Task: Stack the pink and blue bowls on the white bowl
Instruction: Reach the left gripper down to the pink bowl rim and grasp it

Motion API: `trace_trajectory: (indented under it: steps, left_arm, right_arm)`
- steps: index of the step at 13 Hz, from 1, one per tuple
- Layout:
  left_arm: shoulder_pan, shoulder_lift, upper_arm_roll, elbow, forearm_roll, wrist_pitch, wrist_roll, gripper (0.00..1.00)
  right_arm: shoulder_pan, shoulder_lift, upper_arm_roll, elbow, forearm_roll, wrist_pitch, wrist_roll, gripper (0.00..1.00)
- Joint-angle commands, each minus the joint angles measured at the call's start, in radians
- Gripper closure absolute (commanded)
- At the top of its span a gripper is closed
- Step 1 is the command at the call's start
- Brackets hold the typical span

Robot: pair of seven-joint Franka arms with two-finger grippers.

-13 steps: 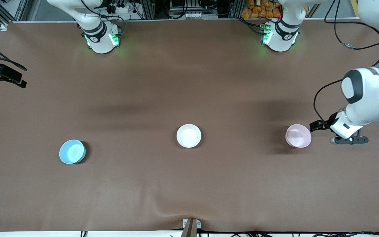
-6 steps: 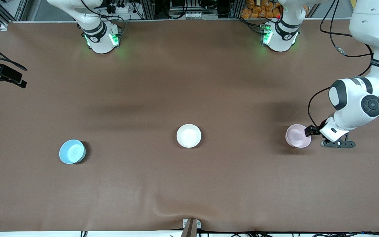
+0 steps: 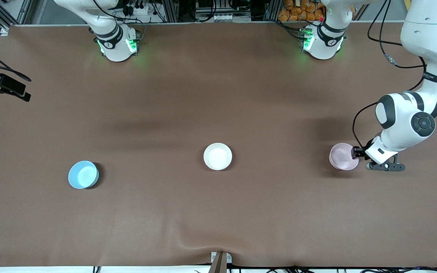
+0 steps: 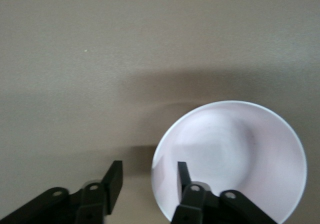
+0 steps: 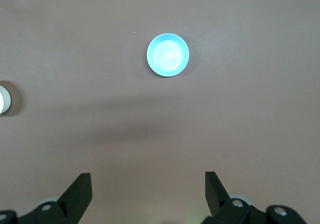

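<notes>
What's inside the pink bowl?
One finger of the left gripper dips inside the pink bowl at its rim; the other stays outside. Nothing else shows inside.

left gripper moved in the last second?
Yes. The left gripper closed in on the pink bowl, toward the right arm's end; its open fingers now straddle the rim.

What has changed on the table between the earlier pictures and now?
The left gripper moved in toward the pink bowl and now straddles its rim, open, one finger inside. Nothing is gripped yet. The pink, white and blue bowls stayed in place.
</notes>
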State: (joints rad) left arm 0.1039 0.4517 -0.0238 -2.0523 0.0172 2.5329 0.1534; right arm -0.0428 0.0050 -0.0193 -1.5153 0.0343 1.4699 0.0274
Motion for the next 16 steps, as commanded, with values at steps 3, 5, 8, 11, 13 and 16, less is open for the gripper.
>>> trace_trajectory:
  steps: [3,5,8,11,13,16]
  left_arm:
    - [0.008,0.004,-0.011,-0.006,0.017,0.027,0.000,0.92]
    - [0.010,0.004,-0.011,-0.008,0.017,0.026,0.002,1.00]
    - [0.014,-0.001,-0.013,-0.003,0.007,0.026,-0.003,1.00]
    - [0.013,-0.028,-0.050,0.021,-0.035,0.017,-0.030,1.00]
    - [0.005,-0.033,-0.086,0.079,-0.057,-0.040,-0.082,1.00]
    - [-0.009,-0.030,-0.163,0.222,-0.056,-0.224,-0.240,1.00]
  right_arm:
    - [0.001,-0.002,0.001,0.003,-0.004,-0.002,-0.003,0.00]
    - [0.001,-0.002,0.001,0.003,-0.004,-0.002,-0.003,0.00]
    - [0.003,-0.002,0.001,0.003,-0.004,-0.002,-0.003,0.00]
    - [0.003,-0.002,0.001,0.003,-0.004,-0.002,-0.003,0.00]
    - [0.001,-0.002,0.001,0.003,-0.004,-0.002,-0.003,0.00]
    - [0.003,-0.002,0.001,0.003,-0.004,-0.002,-0.003,0.00]
